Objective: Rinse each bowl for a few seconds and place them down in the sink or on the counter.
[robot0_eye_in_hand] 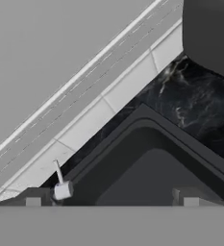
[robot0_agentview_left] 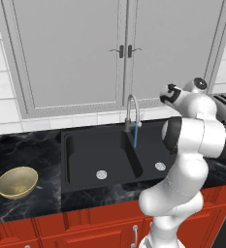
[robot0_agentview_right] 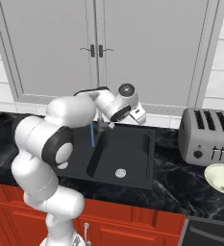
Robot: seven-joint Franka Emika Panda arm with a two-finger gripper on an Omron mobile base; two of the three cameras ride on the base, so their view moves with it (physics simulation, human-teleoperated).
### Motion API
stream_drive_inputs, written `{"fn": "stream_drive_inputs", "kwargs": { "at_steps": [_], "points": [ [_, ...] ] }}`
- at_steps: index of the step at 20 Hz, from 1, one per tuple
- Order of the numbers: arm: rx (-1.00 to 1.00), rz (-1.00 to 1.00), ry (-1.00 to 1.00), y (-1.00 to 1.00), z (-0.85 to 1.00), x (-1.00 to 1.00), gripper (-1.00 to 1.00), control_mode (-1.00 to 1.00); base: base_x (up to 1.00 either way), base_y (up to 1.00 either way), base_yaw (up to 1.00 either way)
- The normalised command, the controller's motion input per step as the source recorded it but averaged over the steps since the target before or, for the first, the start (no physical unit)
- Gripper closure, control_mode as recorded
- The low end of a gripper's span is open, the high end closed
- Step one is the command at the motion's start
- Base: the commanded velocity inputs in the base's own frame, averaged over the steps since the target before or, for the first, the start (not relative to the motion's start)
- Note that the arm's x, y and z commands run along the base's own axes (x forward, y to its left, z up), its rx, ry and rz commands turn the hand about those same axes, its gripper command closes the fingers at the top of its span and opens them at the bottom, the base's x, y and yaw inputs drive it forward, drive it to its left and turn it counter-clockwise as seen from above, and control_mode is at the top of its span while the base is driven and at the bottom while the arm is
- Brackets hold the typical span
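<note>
two bowls: one tan-gold bowl (robot0_agentview_left: 17, 182) and one pale bowl (robot0_agentview_right: 222, 178). one sink (robot0_agentview_left: 85, 160) (two basins, two drains), one faucet (robot0_agentview_left: 132, 110), one toaster (robot0_agentview_right: 208, 130), two cabinet doors.

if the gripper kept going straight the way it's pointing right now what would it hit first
Probably the sink. The open gripper looks down into the right basin near its back corner, so the basin floor or back wall comes first. Depth is hard to judge; the faucet handle sits off to one side.
</note>
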Motion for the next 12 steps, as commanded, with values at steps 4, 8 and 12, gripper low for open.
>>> {"fn": "stream_drive_inputs", "kwargs": {
  "at_steps": [4,8,12],
  "points": [
    [-0.11,0.0,0.0,-0.18,0.0,-0.75,-1.0,-1.0,0.0,0.0,0.0],
    [-0.11,0.0,0.0,-0.17,0.0,-0.75,-1.0,-1.0,0.0,0.0,0.0],
    [-0.06,0.0,0.02,-0.25,0.03,-0.55,-1.0,-1.0,0.0,0.0,0.0]
  ]
}}
